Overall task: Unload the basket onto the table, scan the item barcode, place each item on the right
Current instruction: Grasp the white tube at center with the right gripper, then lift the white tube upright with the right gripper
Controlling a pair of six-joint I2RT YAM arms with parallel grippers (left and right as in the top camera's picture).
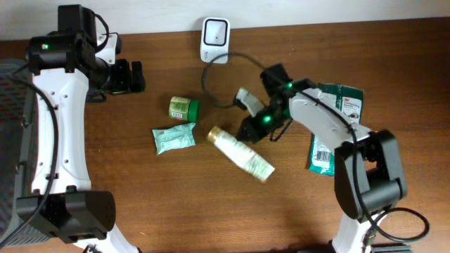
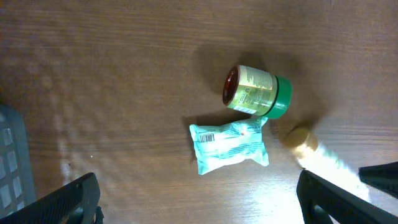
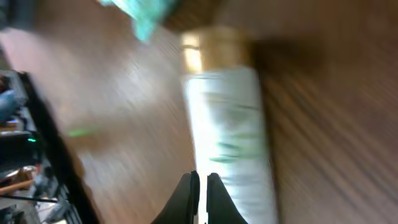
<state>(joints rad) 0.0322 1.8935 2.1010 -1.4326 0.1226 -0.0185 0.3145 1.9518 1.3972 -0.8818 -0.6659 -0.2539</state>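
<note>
A white bottle (image 1: 242, 153) with a gold cap lies on its side mid-table. Left of it are a teal packet (image 1: 174, 138) with a barcode label and a green-lidded jar (image 1: 183, 107). My right gripper (image 1: 247, 132) is shut and empty, low over the bottle's cap end. In the blurred right wrist view, its tips (image 3: 202, 186) hang just over the bottle (image 3: 227, 118). My left gripper (image 1: 137, 76) is wide open and empty at the back left, high above the table. The left wrist view shows the jar (image 2: 255, 91), the packet (image 2: 229, 145) and the bottle's cap (image 2: 301, 139) beyond my open fingers (image 2: 68, 199).
A white scanner base (image 1: 215, 31) stands at the back edge. My right arm's dark cable (image 1: 209, 88) loops toward the small grey-white camera on its wrist. A green pouch (image 1: 337, 130) lies partly under the right arm. A grey crate edge (image 2: 9, 162) lies at the left.
</note>
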